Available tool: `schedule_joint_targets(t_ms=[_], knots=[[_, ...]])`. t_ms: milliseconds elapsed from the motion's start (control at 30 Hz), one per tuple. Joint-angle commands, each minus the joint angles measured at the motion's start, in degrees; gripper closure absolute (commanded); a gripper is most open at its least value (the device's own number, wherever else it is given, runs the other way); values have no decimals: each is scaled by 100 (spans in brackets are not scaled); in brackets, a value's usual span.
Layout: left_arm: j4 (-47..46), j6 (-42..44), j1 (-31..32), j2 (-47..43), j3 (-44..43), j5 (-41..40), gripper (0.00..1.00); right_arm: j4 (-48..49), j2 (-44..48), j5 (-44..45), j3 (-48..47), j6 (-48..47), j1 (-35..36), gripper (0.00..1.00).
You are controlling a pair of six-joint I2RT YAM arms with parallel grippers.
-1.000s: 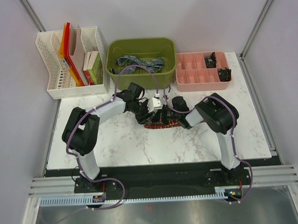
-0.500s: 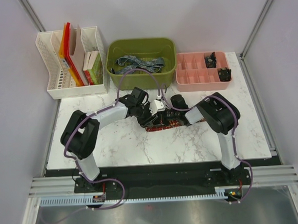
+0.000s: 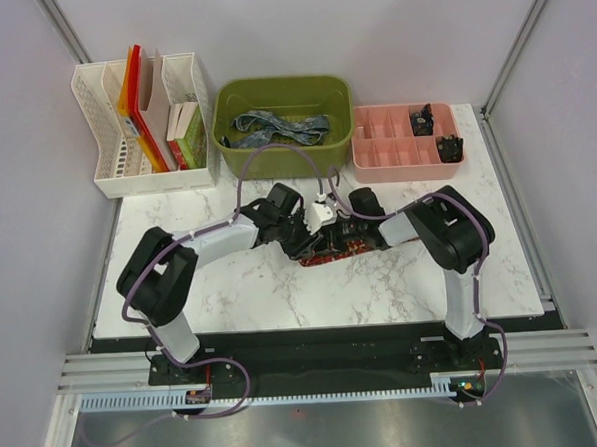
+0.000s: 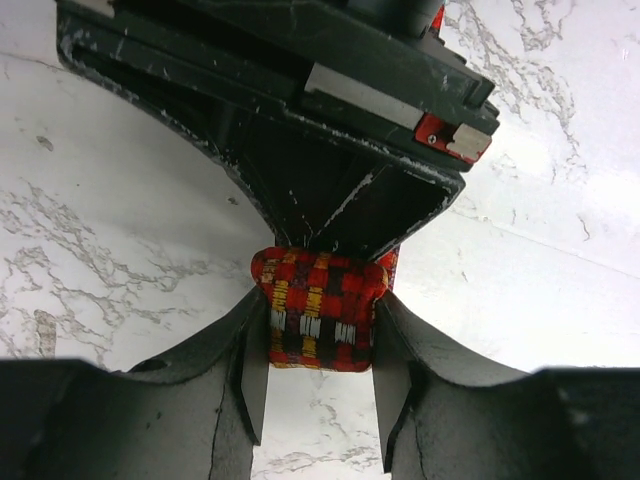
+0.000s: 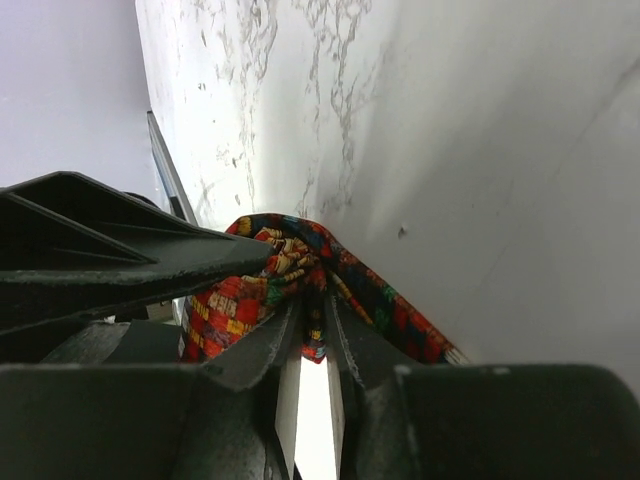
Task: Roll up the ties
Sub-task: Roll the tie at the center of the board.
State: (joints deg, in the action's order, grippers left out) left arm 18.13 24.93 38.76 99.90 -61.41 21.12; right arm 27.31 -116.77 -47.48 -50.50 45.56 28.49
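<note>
Clamping red tie (image 4: 320,300) roll half-wide with left gripper (image 4: 322,345); can't tell whether barely parted right gripper (image 5: 312,322) grips fold. Roll tight toward 3 o'clock, edges aligned.

A white marble-patterned table top (image 3: 232,297) is seen. Along its far edge are set a white plastic file rack (image 3: 102,144) at left, an olive-green plastic tub (image 3: 285,162) centrally, and a pink compartmented tray (image 3: 386,164) at right.

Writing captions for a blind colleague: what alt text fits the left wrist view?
A rolled red, yellow and black checked tie sits between the left tool's fingers over white marble; the right tool meets it from above.
</note>
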Motion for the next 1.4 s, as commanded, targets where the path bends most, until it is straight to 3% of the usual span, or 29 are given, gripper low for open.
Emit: schedule_joint_targets(t_ms=[0,200,400,700,800,967,1167,1367], knots=[[86,-506,167,-128,524,-12,65,512,304,283,128,-188,-37,76],[33,-305,184,-260,639,-73,66,680,286,169,111,-161,-142,72],[94,248,193,-286,744,-302,67,-303,541,64,-126,-688,-379,62],[305,1048,228,-23,586,-425,69,-920,769,-111,-109,-935,-660,60],[393,1373,228,100,481,-539,69,-851,901,-208,-92,-733,-757,58],[507,1875,211,319,253,-583,69,-464,1130,-296,163,-119,-757,43],[551,2156,158,574,-64,-539,69,-148,999,-270,409,119,-687,38],[542,2130,9,654,-144,-934,70,2,411,-33,76,137,-529,36]])
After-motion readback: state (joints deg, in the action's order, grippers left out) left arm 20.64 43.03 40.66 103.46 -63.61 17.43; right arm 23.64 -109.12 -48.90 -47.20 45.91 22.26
